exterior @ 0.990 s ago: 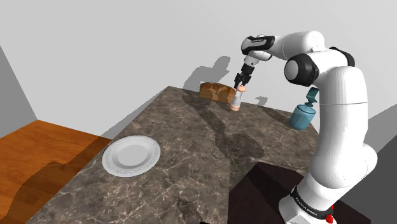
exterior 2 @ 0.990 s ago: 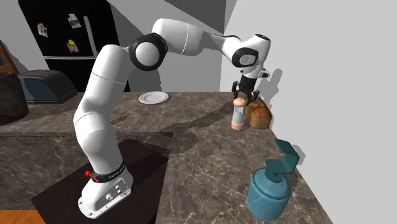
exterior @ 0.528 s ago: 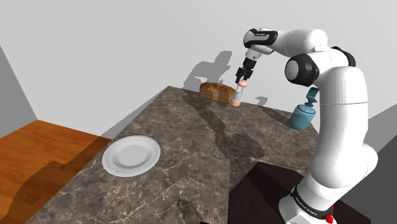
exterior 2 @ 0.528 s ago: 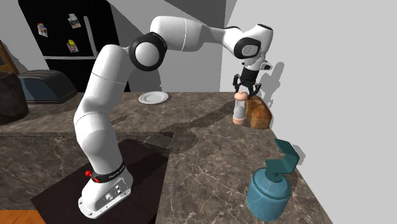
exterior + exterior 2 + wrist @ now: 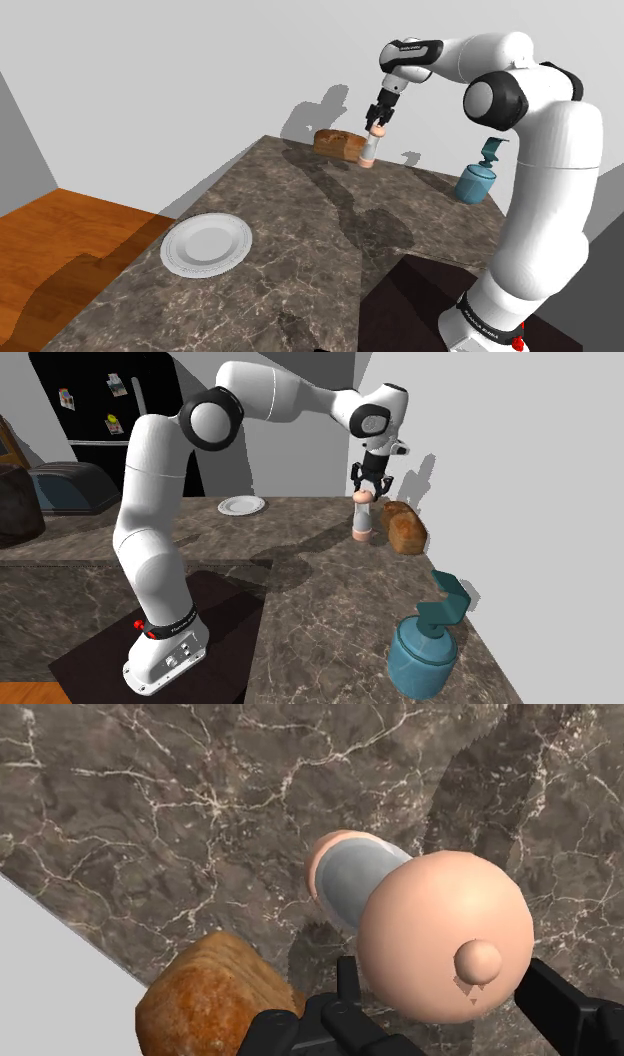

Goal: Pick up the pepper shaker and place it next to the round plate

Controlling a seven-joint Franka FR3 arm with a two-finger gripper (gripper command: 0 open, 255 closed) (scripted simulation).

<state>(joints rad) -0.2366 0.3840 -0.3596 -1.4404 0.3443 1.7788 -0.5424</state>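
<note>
The pepper shaker (image 5: 371, 149) has a grey body and a rounded peach top and base. My gripper (image 5: 378, 121) is shut on its top and holds it upright, a little above the dark marble counter (image 5: 330, 230), just in front of the bread loaf (image 5: 338, 144). In the second exterior view the shaker (image 5: 361, 520) hangs under the gripper (image 5: 366, 487). In the wrist view the fingers (image 5: 560, 1004) clasp the peach top (image 5: 445, 934) on both sides. The round white plate (image 5: 206, 244) lies far off near the counter's front corner, also seen as the plate (image 5: 241, 505).
A brown loaf (image 5: 404, 527) lies by the wall beside the shaker. A blue lidded jar (image 5: 477, 181) stands on the counter near the arm's stand. A black fridge (image 5: 105, 422) and a dark appliance (image 5: 72, 487) sit beyond the counter. Wooden floor (image 5: 70, 240) lies past the counter's edge.
The gripper has risen with the shaker, lifting it off the counter and carrying it slightly toward the second exterior view's left, away from the loaf.
</note>
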